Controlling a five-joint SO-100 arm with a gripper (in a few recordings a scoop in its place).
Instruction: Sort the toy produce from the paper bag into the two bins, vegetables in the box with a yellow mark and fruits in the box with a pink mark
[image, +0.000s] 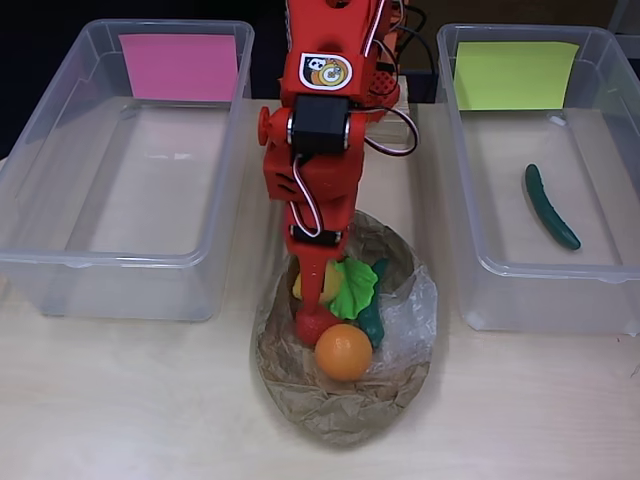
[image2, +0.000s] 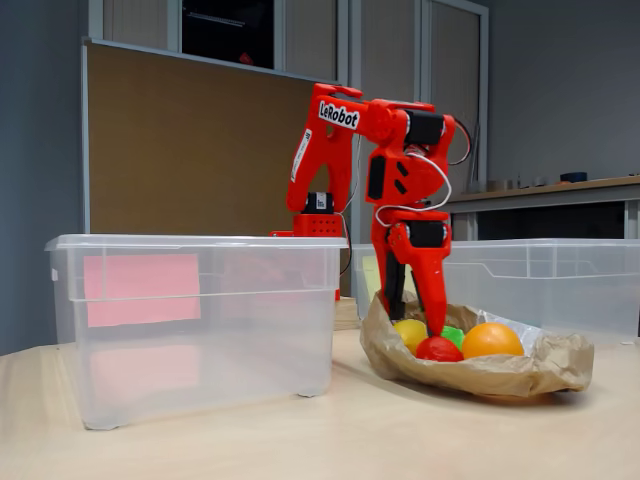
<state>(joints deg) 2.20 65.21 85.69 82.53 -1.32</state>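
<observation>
The crumpled brown paper bag (image: 330, 415) (image2: 520, 372) lies open at the front middle of the table. Inside it sit an orange ball-shaped fruit (image: 343, 352) (image2: 491, 340), a red piece (image: 308, 326) (image2: 438, 349), a yellow piece (image: 298, 286) (image2: 409, 333), a green leafy piece (image: 354, 288) and a dark green piece (image: 372, 324). My red gripper (image: 311, 300) (image2: 414, 322) reaches down into the bag, its fingers apart. The longer finger's tip is just above the red piece and the yellow piece lies below the gap. The pink-marked bin (image: 120, 270) (image2: 190, 330) holds nothing. A green cucumber (image: 551, 207) lies in the yellow-marked bin (image: 470, 270).
The two clear bins flank the arm, pink mark (image: 177, 67) at the left and yellow mark (image: 515, 75) at the right in the overhead view. Bare light wood table (image: 120, 400) runs along the front. A brown partition (image2: 190, 150) stands behind.
</observation>
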